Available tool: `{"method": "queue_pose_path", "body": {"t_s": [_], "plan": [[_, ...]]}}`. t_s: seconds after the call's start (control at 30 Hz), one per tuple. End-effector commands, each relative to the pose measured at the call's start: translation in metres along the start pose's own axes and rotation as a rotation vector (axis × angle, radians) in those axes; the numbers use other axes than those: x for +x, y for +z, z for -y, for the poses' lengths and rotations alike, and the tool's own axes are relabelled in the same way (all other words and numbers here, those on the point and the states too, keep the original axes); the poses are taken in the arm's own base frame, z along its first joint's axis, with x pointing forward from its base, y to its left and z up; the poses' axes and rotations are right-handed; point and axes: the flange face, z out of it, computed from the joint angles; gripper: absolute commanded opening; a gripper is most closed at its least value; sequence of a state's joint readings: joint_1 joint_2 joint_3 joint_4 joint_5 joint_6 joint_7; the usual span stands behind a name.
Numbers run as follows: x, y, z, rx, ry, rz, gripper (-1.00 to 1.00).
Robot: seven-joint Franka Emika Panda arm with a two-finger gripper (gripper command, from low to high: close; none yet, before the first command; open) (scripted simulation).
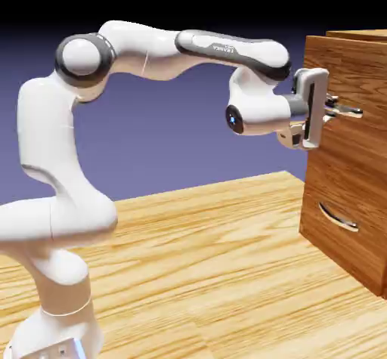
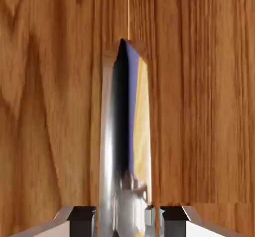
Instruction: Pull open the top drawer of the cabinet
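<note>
Grey fingertips (image 2: pixel 82 216) of the gripper (image 2: pixel 127 218) sit closed around the top drawer's (image 2: pixel 199 106) silver handle (image 2: pixel 124 146), so the arm can pull straight back from the cabinet (image 1: pixel 355 199).

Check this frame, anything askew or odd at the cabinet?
Nothing stands out. The cabinet sits square, both drawers look flush, and the gripper is lined up on the top drawer's handle, which runs straight between the fingertips.
</note>
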State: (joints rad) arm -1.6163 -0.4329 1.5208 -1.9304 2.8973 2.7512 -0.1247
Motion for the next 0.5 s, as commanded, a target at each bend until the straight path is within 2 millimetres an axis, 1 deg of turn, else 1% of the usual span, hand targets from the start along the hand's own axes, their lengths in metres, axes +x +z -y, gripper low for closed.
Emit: {"method": "queue_pose_path", "body": {"t_s": [0.0,0.47], "plan": [[0.0,-0.005,0.0,0.0,0.0,-0.001,-1.0],[0.0,-0.079,0.0,0.0,0.0,-0.001,-1.0]]}}
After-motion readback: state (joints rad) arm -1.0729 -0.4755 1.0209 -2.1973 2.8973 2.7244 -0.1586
